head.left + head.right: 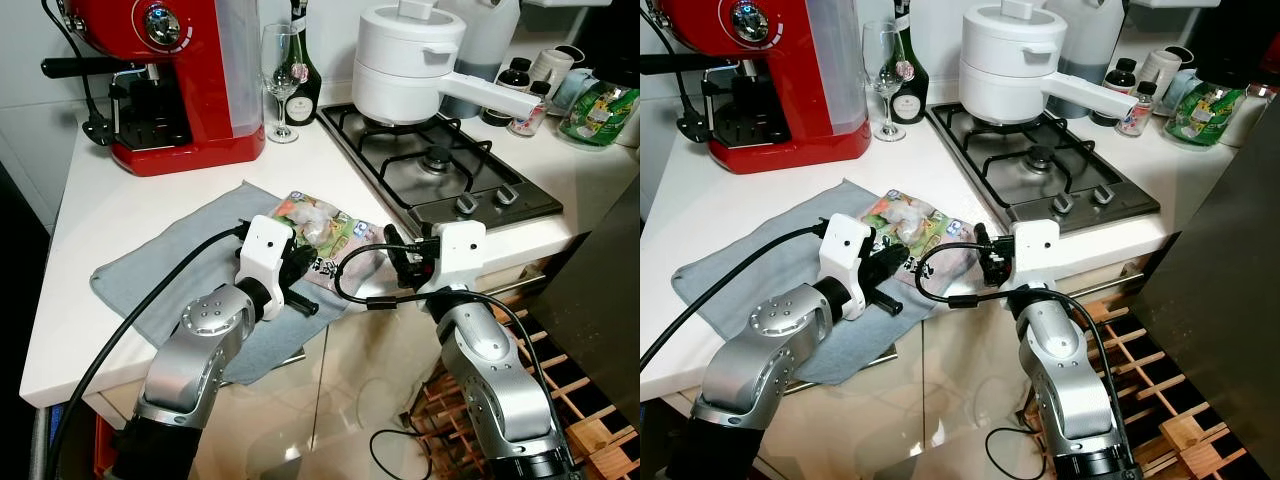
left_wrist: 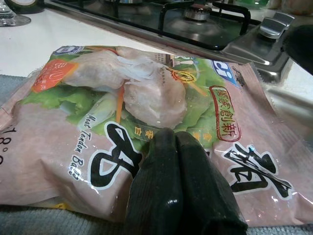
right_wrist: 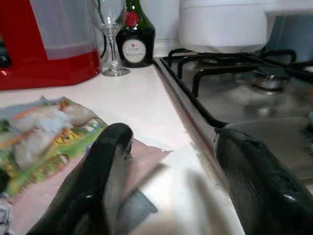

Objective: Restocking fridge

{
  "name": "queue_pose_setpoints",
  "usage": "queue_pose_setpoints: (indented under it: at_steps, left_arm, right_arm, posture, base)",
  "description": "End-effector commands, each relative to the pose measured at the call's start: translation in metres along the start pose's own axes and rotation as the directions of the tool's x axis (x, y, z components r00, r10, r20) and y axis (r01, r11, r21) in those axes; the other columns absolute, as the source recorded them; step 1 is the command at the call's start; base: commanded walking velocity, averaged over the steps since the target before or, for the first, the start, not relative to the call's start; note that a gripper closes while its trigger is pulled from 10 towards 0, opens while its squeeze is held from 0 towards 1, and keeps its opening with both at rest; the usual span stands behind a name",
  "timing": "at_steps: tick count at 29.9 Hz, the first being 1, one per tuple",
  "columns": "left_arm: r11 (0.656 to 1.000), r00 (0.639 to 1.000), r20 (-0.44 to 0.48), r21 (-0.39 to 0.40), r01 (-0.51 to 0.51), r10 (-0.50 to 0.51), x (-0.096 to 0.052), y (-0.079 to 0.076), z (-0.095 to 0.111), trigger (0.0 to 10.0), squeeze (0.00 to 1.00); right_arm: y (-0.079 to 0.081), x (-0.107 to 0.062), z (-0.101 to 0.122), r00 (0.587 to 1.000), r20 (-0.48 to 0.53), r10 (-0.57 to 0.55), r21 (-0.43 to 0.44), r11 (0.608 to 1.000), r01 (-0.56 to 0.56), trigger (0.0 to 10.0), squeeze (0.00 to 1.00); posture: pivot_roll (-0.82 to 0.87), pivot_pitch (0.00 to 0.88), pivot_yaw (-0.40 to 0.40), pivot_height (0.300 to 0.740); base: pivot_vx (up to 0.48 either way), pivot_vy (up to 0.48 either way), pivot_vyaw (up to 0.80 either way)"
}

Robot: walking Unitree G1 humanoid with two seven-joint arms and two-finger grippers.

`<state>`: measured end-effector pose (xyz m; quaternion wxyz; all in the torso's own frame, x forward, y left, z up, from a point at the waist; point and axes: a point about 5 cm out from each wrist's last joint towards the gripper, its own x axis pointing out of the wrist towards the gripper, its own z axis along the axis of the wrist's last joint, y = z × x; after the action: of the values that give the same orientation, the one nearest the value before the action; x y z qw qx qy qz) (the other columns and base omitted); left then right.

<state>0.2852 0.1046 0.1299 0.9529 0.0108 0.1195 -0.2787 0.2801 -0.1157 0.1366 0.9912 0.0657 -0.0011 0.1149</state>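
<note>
A frozen food bag [image 1: 322,228], pink and green with large black characters, lies flat on a grey cloth [image 1: 165,265] near the white counter's front edge. My left gripper [image 1: 303,266] is at the bag's near left side. In the left wrist view its fingers [image 2: 168,161] are shut together and rest on top of the bag [image 2: 146,93], with nothing between them. My right gripper [image 1: 398,256] is open at the bag's right corner. In the right wrist view one finger [image 3: 105,161] sits over the bag's pink corner [image 3: 146,156] and the other is beside the hob edge.
A gas hob [image 1: 440,165] with a white pot [image 1: 410,55] lies just right of the bag. A red espresso machine [image 1: 175,80], a wine glass [image 1: 282,70] and a dark bottle [image 1: 303,65] stand behind. A wooden wine rack [image 1: 565,385] is below the counter at right.
</note>
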Motion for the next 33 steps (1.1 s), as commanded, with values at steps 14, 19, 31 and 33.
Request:
queue_pose_setpoints:
  at_steps: [14,19,31,33]
  left_arm:
    - [0.997,0.984,-0.175,-0.061,-0.036,0.025,-0.001,0.003,-0.04,10.0,0.0]
    - [0.998,0.985,-0.172,-0.06,-0.035,0.024,0.0,0.004,-0.04,10.0,0.0]
    - [0.998,0.986,-0.168,-0.061,-0.032,0.021,0.0,0.003,-0.039,10.0,0.0]
    - [0.998,0.986,-0.167,-0.063,-0.03,0.02,0.0,0.003,-0.039,10.0,0.0]
  right_arm:
    - [-0.008,0.027,0.001,0.994,-0.106,0.038,0.389,0.921,0.006,10.0,0.23]
    - [0.004,0.029,0.003,0.987,-0.13,0.092,0.425,0.905,-0.029,10.0,0.0]
    - [0.01,0.033,0.0,0.973,-0.188,0.132,0.539,0.842,-0.01,10.0,0.0]
    - [0.014,0.037,-0.004,0.966,-0.212,0.148,0.567,0.824,-0.002,10.0,0.0]
  posture:
    - [-0.08,0.0,-0.039,0.74]
    - [-0.08,0.0,-0.04,0.74]
    - [-0.08,0.0,-0.04,0.74]
    - [-0.07,0.0,-0.04,0.74]
  base:
    - [0.0,0.0,0.0]
    - [0.0,0.0,0.0]
    - [0.0,0.0,0.0]
    - [0.0,0.0,0.0]
